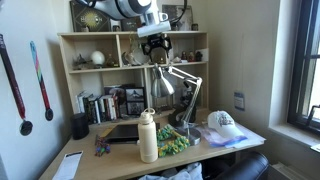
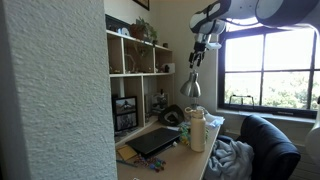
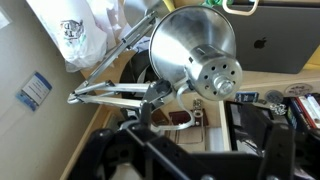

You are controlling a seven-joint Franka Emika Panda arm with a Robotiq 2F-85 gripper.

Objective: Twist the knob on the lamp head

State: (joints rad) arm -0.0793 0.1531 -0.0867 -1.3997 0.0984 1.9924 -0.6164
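Tool (image 1: 157,55), jaws apart, hangs above shiny conical lamp head (image 3: 190,45).

Silver lamp head (image 3: 195,55), cream bottle (image 1: 148,136), white cap (image 1: 224,123).

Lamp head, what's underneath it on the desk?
In an exterior view the lamp head hangs over the desk, roughly above a cream bottle and a green heap. In the wrist view the lamp head itself covers the spot straight below, so that part cannot be seen.
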